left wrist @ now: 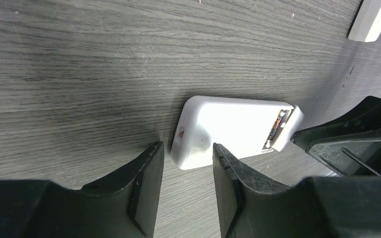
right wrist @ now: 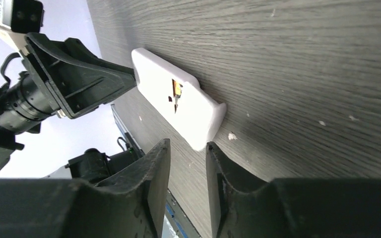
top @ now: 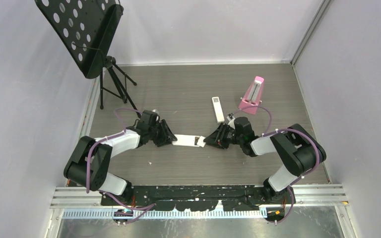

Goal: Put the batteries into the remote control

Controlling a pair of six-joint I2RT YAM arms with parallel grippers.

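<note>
The remote control [top: 185, 141] lies back-up on the table between my two grippers. Its battery bay at the right end is partly covered by its askew lid, and one of the batteries [left wrist: 276, 126] sits in it, also seen as a battery [right wrist: 177, 89] in the right wrist view. My left gripper [left wrist: 187, 146] is open, its tips at the left end of the remote control [left wrist: 228, 129], with nothing clamped. My right gripper [right wrist: 188, 144] is open just short of the near corner of the remote control [right wrist: 178, 99]. From above, the left gripper [top: 170, 139] and right gripper [top: 208, 140] face each other.
A slimmer white remote [top: 218, 109] lies behind the right gripper, next to a pink metronome [top: 252, 95]. A black music stand [top: 84, 34] stands at the back left. Walls close in on three sides.
</note>
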